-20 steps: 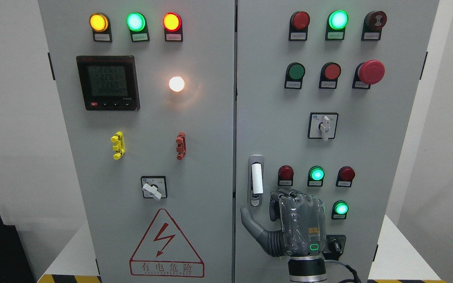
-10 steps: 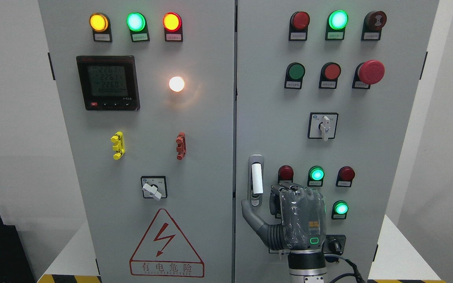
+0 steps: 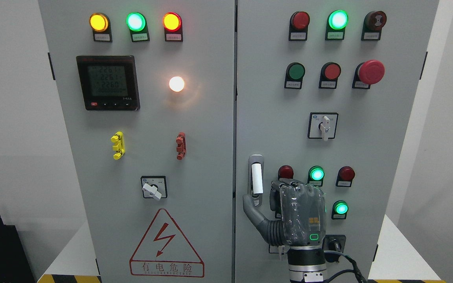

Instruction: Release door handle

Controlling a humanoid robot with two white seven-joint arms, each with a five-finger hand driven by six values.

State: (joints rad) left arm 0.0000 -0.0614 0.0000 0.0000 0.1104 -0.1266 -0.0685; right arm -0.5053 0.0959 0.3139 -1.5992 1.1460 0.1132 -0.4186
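Grey right hand (image 3: pixel 289 214), fingers curled, thumb beside one white door handle (image 3: pixel 256 177).

Four green lamps (image 3: pixel 136 21), two doors (image 3: pixel 195 157)

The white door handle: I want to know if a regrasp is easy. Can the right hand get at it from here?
Probably yes. The right hand sits just beside the white door handle, thumb tip by its lower end, and nothing stands between them.

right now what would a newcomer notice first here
Probably the right hand at the lower middle of the right cabinet door, its thumb reaching toward the white door handle. Next, the glowing white lamp on the left door and the red mushroom button at upper right.
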